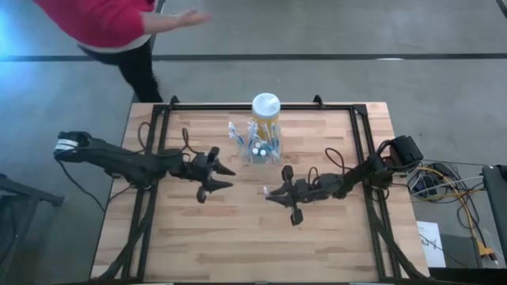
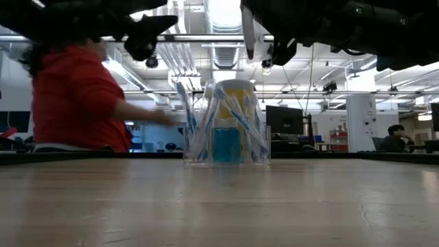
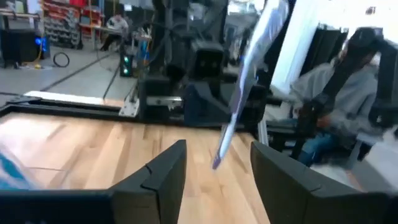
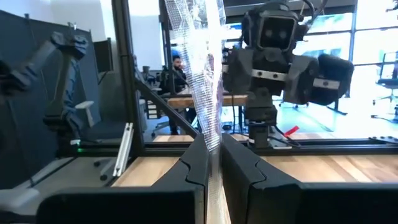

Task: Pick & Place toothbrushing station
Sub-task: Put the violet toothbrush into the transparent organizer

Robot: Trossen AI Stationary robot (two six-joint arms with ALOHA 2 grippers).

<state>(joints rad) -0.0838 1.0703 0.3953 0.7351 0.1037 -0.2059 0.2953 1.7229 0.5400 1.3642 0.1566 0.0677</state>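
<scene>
Right pincer (image 4: pixel 212 163) clamps a wrapped toothbrush (image 4: pixel 205 74); left pincer (image 3: pixel 214 180) apart; toothbrushing station (image 1: pixel 259 147) holds brushes.

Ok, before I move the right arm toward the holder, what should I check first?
1. Right gripper jaws shut on the clear-wrapped item: ok.
2. Left gripper jaws open: ok.
3. Left gripper fully clear of the wrapped item: cannot tell; in the left wrist view its lower end shows between the fingers.
4. Toothbrushing station upright on the table, just in front of the yellow jar: ok.
5. Free slot in the station: cannot tell; brushes already stand in it.
6. Person beyond the table's far edge, hand not over the table: ok.
</scene>
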